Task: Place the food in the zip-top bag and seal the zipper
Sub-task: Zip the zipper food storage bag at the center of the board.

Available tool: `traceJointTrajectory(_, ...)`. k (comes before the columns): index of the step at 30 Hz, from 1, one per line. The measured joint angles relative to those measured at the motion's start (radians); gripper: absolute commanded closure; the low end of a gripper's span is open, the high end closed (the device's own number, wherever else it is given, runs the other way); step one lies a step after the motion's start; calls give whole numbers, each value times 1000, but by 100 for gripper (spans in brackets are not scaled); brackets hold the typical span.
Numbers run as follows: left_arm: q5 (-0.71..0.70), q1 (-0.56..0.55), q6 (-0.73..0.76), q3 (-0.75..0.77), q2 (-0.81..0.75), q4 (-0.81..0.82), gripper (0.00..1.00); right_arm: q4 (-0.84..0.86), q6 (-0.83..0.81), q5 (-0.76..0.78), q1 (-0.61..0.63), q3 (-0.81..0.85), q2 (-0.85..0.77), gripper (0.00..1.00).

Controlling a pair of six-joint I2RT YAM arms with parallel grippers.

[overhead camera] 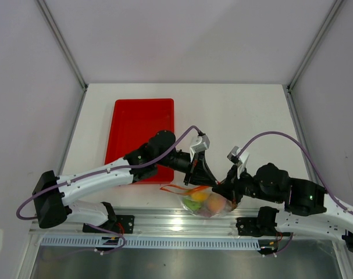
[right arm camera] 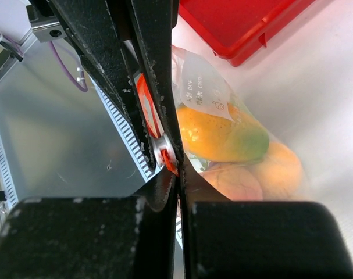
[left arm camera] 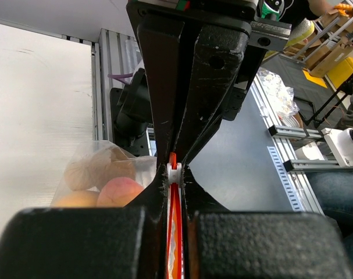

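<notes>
Both grippers clamp the mouth of the filled bag at the near edge of the white table (overhead camera: 246, 116).

The clear crinkly zip-top bag (overhead camera: 208, 203) hangs near-centre with the small fruits (overhead camera: 204, 201) already inside, among them a yellow-green mango (right arm camera: 220, 136) and a pink peach (left arm camera: 125, 190). That suggests sealing is the step in hand. The left gripper (overhead camera: 193, 177) reaches in low from the left, its jaws closed tight on the thin orange-red zipper strip (left arm camera: 174, 232). The right gripper (overhead camera: 230, 189) comes in from the right and is likewise clenched on the strip (a pale slider-like piece sits between the left gripper's fingers). Holding the strip at two places likely keeps it taut for pressing shut. The flat red plastic tray (overhead camera: 138, 128) lies far left.
</notes>
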Motion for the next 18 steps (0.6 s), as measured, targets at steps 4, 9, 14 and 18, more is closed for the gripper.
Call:
traceJointTrajectory(4,-5,2,1,0,2,-4,99,0,3,21,0,0,4,100)
traceJointTrajectory(9,-44,5,10,0,3,-31,99,-11,25,93,0,0,3,100)
traceJointTrajectory(14,-93,20,19,-3,2,-58,99,-28,54,188,1,0,-22,100)
traceJointTrajectory(18,-104,34,21,-19,-3,-75,99,-44,71,256,1,0,-51,100)
